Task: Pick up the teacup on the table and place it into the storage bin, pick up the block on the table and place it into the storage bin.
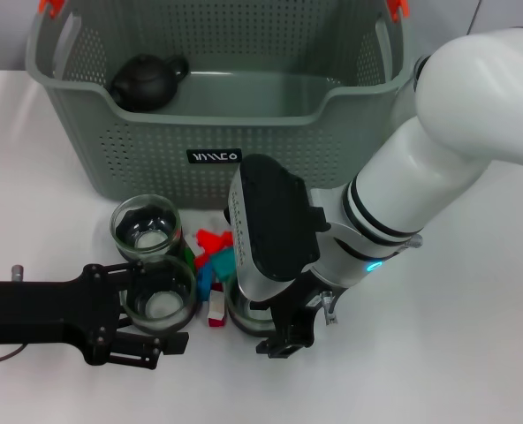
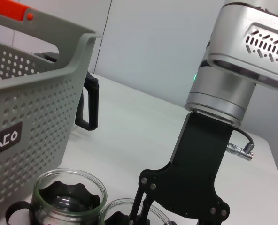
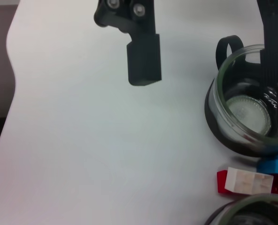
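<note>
Head view shows the left claw (image 1: pixel 151 322) low over the white surface (image 1: pixel 456 353), its black fingers spread around a clear glass teacup (image 1: pixel 160 300) and seemingly not yet closed on it, though whether the pads touch the glass I cannot tell; a second glass teacup (image 1: pixel 147 225) stands just beside it, nearer the storage bin (image 1: pixel 332 141), and a third glass vessel (image 1: pixel 244 318) sits mostly hidden under the right arm's wrist. The right claw (image 1: pixel 284 340) points down beside that vessel, and its fingers are parted. Between the cups lies a loose heap of red, blue and teal blocks (image 1: pixel 213 256), with one small red-and-white block (image 1: pixel 216 311) just beside the cup in the left claw. The main hazard, as I judge it, is crowding: the two arms work very near each other, so a lift or swing by either could knock the neighbouring cup, scatter the blocks or bump the other claw. The glass is smooth, round and hard, with a scalloped dark insert and a thin loop handle, so a loose or off-centre grip may let it slip or rotate; squeezing too hard risks cracking it. The bin is grey-green perforated plastic with rounded corners and a tall wall, already holding a dark matte teapot (image 1: pixel 147 81); a cup carried too low could catch the rim, and one dropped inside could strike the teapot
</note>
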You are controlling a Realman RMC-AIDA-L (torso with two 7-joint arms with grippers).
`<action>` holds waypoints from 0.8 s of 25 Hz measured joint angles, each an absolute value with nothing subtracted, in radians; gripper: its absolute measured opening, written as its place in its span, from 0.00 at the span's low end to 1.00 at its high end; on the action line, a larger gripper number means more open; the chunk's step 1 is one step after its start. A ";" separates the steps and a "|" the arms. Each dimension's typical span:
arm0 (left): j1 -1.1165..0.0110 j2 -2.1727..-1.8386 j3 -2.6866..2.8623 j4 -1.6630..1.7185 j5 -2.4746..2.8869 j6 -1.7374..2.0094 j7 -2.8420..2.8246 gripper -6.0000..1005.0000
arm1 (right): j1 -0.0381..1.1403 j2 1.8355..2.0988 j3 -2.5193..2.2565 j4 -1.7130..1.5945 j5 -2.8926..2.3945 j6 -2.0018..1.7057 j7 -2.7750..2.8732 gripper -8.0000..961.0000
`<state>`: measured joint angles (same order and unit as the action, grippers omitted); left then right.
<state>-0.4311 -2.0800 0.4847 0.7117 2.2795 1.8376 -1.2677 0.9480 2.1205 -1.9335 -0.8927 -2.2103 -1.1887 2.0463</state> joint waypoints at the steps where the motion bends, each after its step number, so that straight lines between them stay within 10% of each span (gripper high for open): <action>1: -0.431 -2.080 0.485 0.712 2.279 1.838 -1.267 0.93 | 0.948 2.121 -1.934 -0.893 -2.210 -1.188 2.046 0.53; 20: -0.427 -2.081 0.485 0.712 2.279 1.836 -1.266 0.93 | 0.949 2.120 -1.939 -0.883 -2.211 -1.163 2.069 0.27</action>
<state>-0.4274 -2.0809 0.4847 0.7117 2.2795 1.8361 -1.2655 0.9492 2.1201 -1.9390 -0.8831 -2.2105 -1.1628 2.0694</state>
